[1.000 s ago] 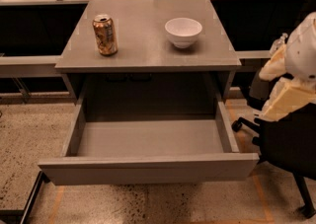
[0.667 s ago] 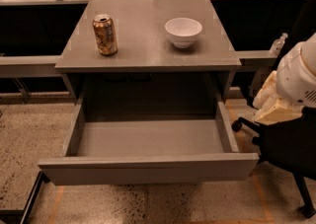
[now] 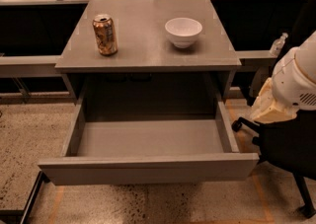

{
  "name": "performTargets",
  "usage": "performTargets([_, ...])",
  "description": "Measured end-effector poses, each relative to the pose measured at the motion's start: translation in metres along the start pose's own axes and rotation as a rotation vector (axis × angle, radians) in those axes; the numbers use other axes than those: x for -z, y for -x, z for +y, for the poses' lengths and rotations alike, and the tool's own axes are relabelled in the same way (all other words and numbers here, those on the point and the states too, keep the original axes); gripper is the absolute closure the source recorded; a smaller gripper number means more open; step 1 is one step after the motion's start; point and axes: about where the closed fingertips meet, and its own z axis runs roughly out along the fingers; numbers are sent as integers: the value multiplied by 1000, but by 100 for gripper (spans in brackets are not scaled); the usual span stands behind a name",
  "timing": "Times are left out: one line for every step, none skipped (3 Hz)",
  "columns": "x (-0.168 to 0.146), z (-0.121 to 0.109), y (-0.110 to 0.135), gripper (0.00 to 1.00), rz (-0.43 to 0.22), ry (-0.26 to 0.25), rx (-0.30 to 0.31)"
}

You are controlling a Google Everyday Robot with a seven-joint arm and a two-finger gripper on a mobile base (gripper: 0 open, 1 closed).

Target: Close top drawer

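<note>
The top drawer (image 3: 148,168) is a wide, shallow grey box with a plain flat front. It stands pulled far out of the grey cabinet (image 3: 148,57) and its inside is bare. My gripper (image 3: 268,108) is cream-coloured, at the end of a white arm (image 3: 298,80) at the right edge. It hangs to the right of the drawer's right side wall, apart from it, and holds nothing that I can see.
A brown drink can (image 3: 105,34) and a white bowl (image 3: 183,31) stand on the cabinet top. A black office chair (image 3: 286,149) stands to the right of the drawer, under my arm. A clear bottle (image 3: 279,44) is behind it. The floor is speckled.
My arm and gripper have moved left and slightly down, closer to the drawer's right side. The drawer, can and bowl have not moved.
</note>
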Motion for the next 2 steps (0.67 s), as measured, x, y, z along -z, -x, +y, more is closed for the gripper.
performTargets([-41,21,-6,100,-27,94,-49])
performTargets([-100,58,-11,100,-38,238,-86])
